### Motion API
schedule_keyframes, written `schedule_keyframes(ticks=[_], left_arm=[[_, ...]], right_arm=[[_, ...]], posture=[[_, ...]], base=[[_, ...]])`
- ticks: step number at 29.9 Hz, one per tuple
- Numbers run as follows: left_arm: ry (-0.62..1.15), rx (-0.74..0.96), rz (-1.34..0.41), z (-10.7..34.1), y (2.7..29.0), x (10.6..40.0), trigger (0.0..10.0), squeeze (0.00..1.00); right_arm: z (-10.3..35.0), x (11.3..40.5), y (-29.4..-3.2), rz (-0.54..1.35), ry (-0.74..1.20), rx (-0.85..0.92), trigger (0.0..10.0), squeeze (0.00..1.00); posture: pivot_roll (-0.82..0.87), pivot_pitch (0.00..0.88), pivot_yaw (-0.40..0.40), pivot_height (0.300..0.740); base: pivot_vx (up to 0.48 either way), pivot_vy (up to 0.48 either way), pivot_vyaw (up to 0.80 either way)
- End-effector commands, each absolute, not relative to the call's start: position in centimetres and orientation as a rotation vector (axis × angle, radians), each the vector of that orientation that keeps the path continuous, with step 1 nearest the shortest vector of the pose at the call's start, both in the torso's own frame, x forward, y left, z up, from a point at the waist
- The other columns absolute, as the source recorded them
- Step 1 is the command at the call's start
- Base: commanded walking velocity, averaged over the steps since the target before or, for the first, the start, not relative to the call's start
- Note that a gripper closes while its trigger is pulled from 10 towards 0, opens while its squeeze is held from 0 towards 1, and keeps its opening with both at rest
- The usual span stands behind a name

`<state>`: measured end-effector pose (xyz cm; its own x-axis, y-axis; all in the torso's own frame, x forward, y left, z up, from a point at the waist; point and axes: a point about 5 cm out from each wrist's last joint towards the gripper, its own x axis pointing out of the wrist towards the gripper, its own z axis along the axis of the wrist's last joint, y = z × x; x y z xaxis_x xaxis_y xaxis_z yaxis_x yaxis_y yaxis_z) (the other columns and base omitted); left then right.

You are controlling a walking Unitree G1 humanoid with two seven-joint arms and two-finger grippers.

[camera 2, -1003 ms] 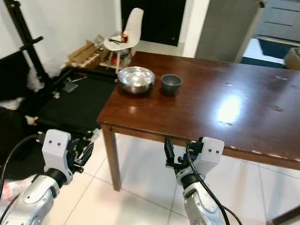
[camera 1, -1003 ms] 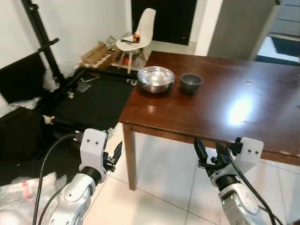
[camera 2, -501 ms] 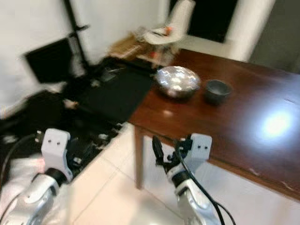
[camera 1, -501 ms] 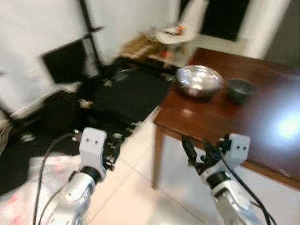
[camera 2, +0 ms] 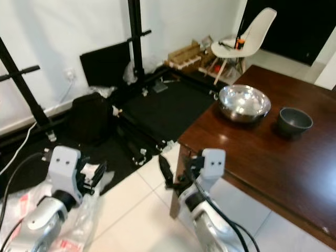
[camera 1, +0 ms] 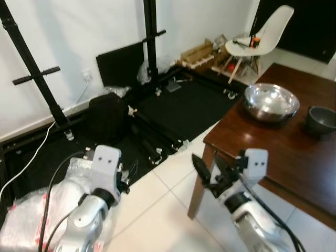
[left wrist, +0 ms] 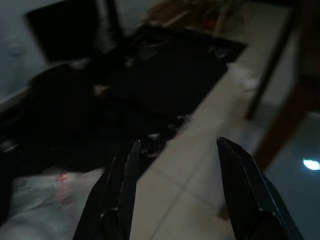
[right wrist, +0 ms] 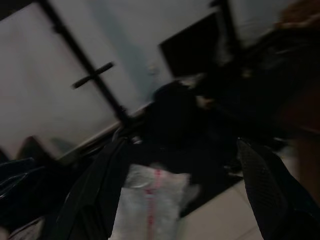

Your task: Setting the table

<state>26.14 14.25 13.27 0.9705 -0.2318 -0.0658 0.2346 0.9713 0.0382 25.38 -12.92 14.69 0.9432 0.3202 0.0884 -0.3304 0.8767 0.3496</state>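
Bowls sit on the bench [camera 1: 294,142], ahead and to the right of both tools: a steel bowl [camera 1: 271,101] near the corner and a dark bowl [camera 1: 321,119] just beside it. Neither is held. The left tool [left wrist: 175,175] hangs low over the floor with its fingers spread and empty; the right tool [camera 1: 210,170] hovers just off the bench corner, fingers likewise parted and holding nothing. To do this step well, I judge the robot should square up to the bench, keep both arms clear of the edge, and check where any further tableware lies before reaching.
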Motion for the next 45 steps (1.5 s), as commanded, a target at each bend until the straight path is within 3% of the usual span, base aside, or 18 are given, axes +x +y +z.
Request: schedule_keyframes(ticks=[1,45], left_arm=[[0.106,0.053,-0.219,12.36,14.66,25.93,10.0,0.0],[0.138,0.067,-0.22,11.65,14.66,26.13,10.0,0.0]], right_arm=[[14.6,25.09,-12.35,0.368,-0.018,0.386,10.0,0.0],[14.52,24.92,-11.43,0.429,-0.012,0.402,10.0,0.0]], posture=[[-0.05,0.0,0.077,0.74],[-0.04,0.0,0.087,0.74]], base=[[0.0,0.0,0.76],[0.0,0.0,0.76]])
